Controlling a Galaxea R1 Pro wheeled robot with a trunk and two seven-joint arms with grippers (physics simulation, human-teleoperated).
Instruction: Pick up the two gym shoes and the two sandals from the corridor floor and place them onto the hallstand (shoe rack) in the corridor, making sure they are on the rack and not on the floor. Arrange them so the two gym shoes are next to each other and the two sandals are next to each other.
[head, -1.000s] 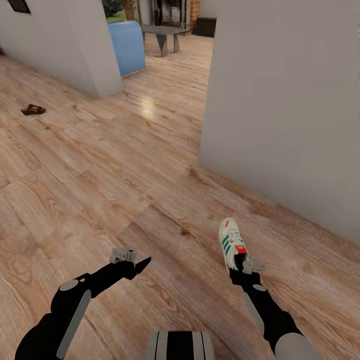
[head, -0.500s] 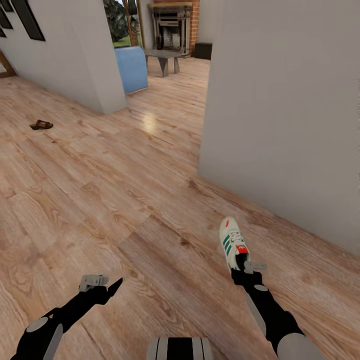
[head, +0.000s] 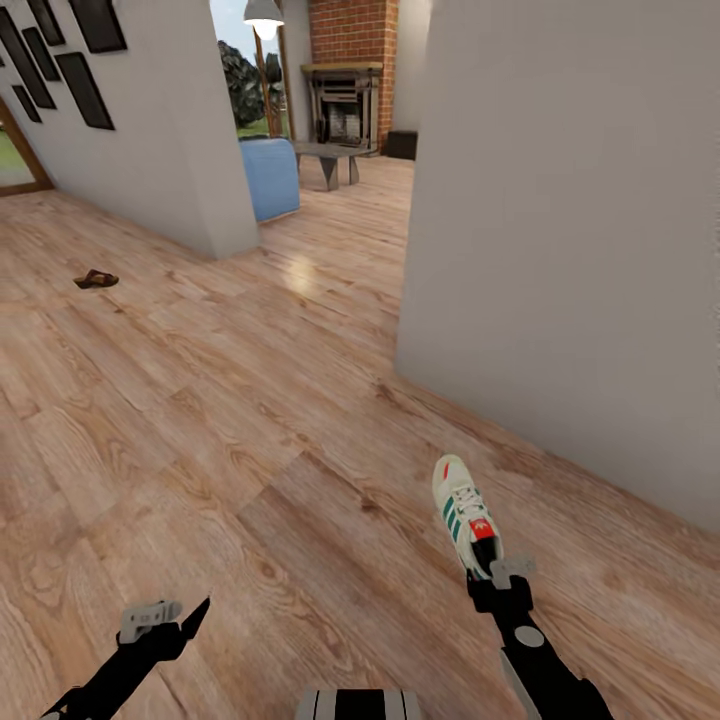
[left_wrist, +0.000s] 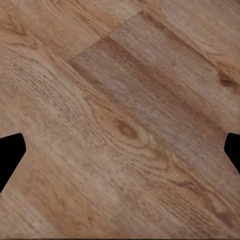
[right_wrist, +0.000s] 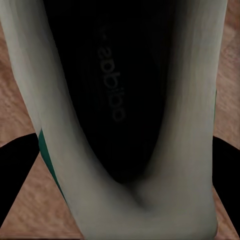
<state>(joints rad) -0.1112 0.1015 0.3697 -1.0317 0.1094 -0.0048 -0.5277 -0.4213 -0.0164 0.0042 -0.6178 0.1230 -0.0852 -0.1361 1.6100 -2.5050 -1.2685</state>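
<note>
White gym shoe with green stripes (head: 463, 512) clamped at heel in my right gripper (head: 497, 580); left gripper (head: 166, 620) spread, empty; brown strapped sandal (head: 96, 279) far off on wood-plank floor (head: 250, 420).

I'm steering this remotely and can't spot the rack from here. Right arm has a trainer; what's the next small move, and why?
Probably turn the base to search for the shoe rack, carrying the gym shoe along. The right gripper grips it at the heel, toe pointing forward above the floor. The left gripper hangs open, and one sandal lies far off by the wall.
</note>
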